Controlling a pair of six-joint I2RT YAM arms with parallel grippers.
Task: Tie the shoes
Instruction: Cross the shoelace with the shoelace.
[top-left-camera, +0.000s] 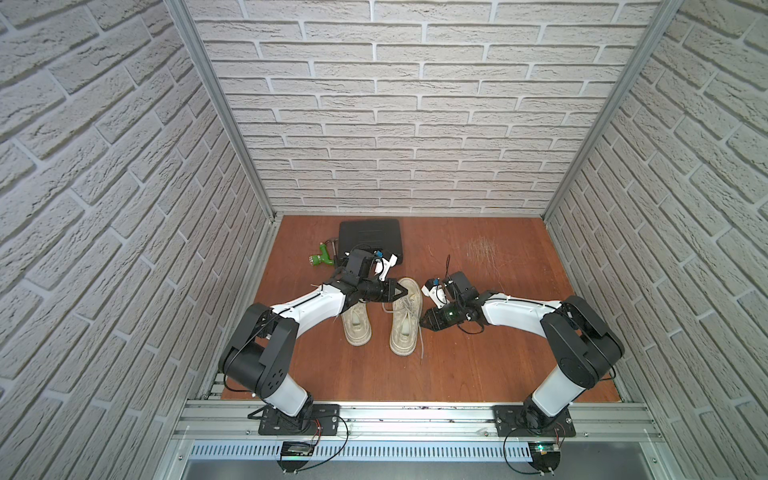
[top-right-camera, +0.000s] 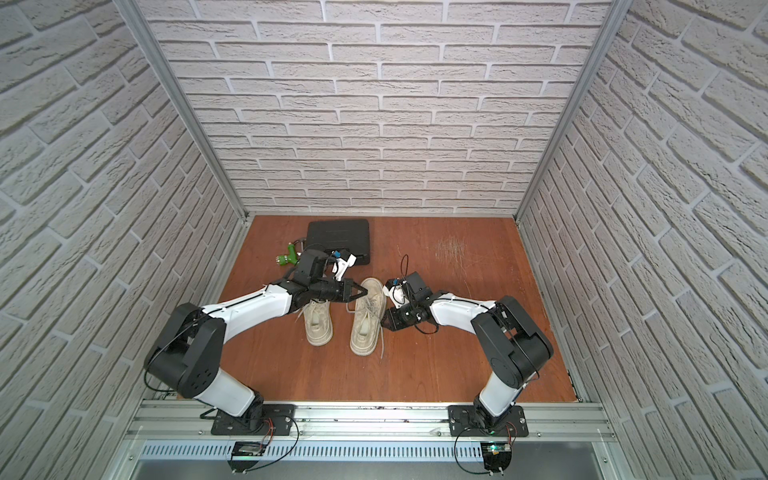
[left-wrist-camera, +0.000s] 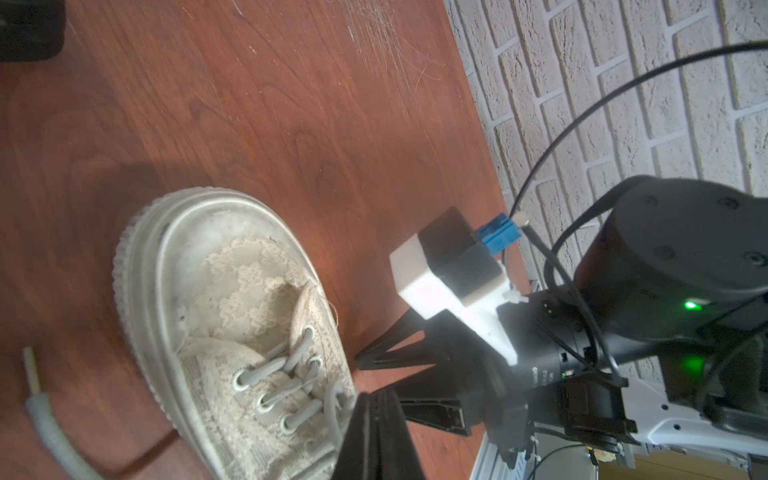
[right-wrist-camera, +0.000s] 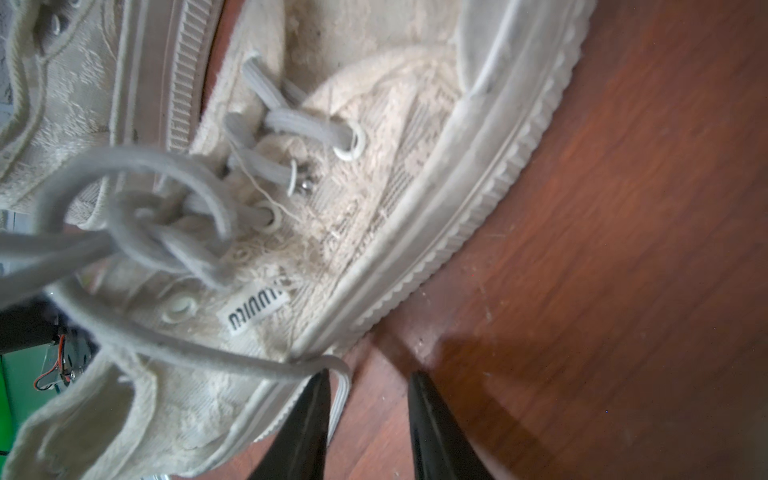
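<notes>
Two worn off-white shoes lie side by side mid-floor in both top views, the left shoe (top-left-camera: 356, 324) and the right shoe (top-left-camera: 405, 320). My left gripper (top-left-camera: 405, 291) is shut over the right shoe's toe end (left-wrist-camera: 232, 291). A lace strand (left-wrist-camera: 332, 411) runs right beside its tip; whether it is pinched does not show. My right gripper (right-wrist-camera: 368, 380) stands open at that shoe's outer sole (right-wrist-camera: 478, 199). A lace (right-wrist-camera: 232, 357) drapes over one fingertip (right-wrist-camera: 318, 390) and hangs in the gap. A loose half-knot (right-wrist-camera: 158, 237) sits over the eyelets. The other shoe (right-wrist-camera: 62, 83) lies behind.
A black case (top-left-camera: 370, 237) and a green toy drill (top-left-camera: 322, 259) lie at the back left near the left wrist. A loose lace end (left-wrist-camera: 41, 411) rests on the wooden floor (top-left-camera: 478, 374). Brick-pattern walls close in three sides.
</notes>
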